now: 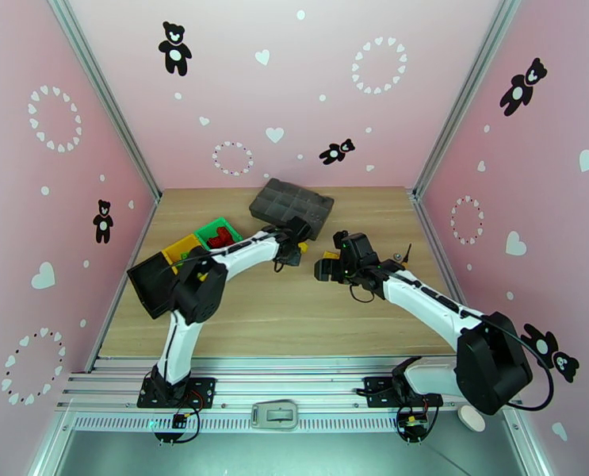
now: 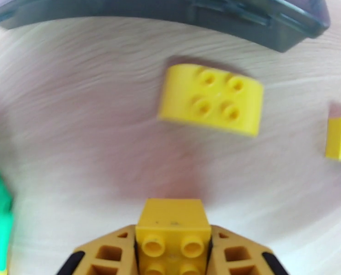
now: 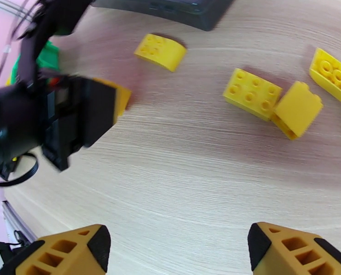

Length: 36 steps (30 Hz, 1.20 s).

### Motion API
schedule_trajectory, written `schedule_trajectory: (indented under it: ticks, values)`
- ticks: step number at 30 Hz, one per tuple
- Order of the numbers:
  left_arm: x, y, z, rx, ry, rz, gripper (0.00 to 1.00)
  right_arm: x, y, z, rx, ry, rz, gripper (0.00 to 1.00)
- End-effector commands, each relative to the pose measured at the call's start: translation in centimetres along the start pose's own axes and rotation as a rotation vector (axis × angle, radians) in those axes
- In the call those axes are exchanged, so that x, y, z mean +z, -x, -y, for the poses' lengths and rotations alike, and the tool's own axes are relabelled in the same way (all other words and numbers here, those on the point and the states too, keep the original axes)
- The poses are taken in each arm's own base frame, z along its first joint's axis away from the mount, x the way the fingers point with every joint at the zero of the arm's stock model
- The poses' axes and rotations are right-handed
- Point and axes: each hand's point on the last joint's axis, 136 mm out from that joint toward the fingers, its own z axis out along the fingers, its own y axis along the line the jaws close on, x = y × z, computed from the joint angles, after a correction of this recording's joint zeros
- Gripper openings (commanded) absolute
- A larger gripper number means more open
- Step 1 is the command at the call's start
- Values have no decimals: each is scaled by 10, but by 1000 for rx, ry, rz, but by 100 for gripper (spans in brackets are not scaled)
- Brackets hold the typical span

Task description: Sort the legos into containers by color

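Top view: left hand point(image 1: 300, 246) just beside the grey tray point(image 1: 291, 205), right hand point(image 1: 330, 268) near it; left wrist: left hand grips a yellow brick point(image 2: 172, 221), studs toward the camera, another brick point(image 2: 211, 99) ahead lying crosswise; right wrist: right hand open, loose bricks point(image 3: 252, 93) ahead on the table point(image 3: 170, 179).

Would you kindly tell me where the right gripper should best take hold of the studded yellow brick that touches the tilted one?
Probably from above, across its two long flat sides: the studded yellow brick lies flat, studs up, both long sides free, while one short end touches the tilted brick.
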Motion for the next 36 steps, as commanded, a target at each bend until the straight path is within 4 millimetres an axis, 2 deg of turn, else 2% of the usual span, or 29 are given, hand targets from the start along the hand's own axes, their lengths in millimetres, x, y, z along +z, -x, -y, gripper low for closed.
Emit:
schedule_trajectory:
  ticks: [1, 5, 11, 15, 21, 27, 30, 36]
  values:
    - [-36, 17, -25, -100, 38, 106, 27, 11, 0, -22, -21, 65, -24, 82]
    - [-57, 11, -62, -212, 71, 141, 27, 20, 3, -49, -72, 105, -39, 82]
    - [-88, -12, -142, -430, 155, 199, 27, 35, 6, -90, -135, 161, -61, 81]
    - [-109, -33, -197, -589, 203, 247, 27, 44, 6, -116, -172, 203, -79, 80]
    - [-134, -71, -263, -822, 254, 325, 28, 52, 7, -143, -209, 247, -98, 80]
    - [-155, -96, -312, -1035, 300, 418, 28, 55, 9, -160, -227, 276, -102, 79]
    - [-148, -117, -332, -1139, 320, 405, 28, 56, 10, -162, -226, 281, -104, 79]
    - [-139, -132, -364, -1268, 340, 400, 29, 53, 9, -159, -231, 267, -102, 79]
